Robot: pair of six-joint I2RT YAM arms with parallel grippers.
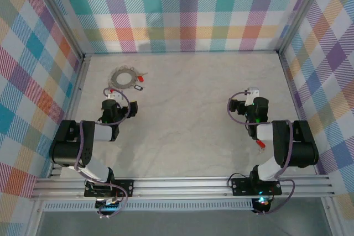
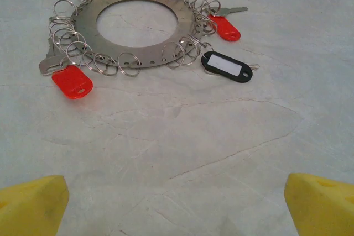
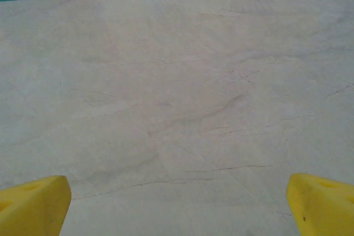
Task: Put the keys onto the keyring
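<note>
Lying upper left in frame, a large grey wire-looped metal keyring (image 2: 138, 52), small red-headed keys (image 2: 72, 81) at its rim; left gripper (image 2: 177, 208) and right gripper (image 3: 177, 205) gape wide, empty.

A pale, marble-veined tabletop (image 1: 188, 98) is seen. On its far left part a flat grey metal keyring (image 2: 141, 52), edged with small wire loops, is laid. Two red-headed keys (image 2: 72, 81) and a black tag (image 2: 227, 67) with a white label are set against its rim.

High rear overview of whole table (image 1: 188, 109); 2 low forward wrist close-ups, keyring (image 2: 144, 53) common to left
</note>
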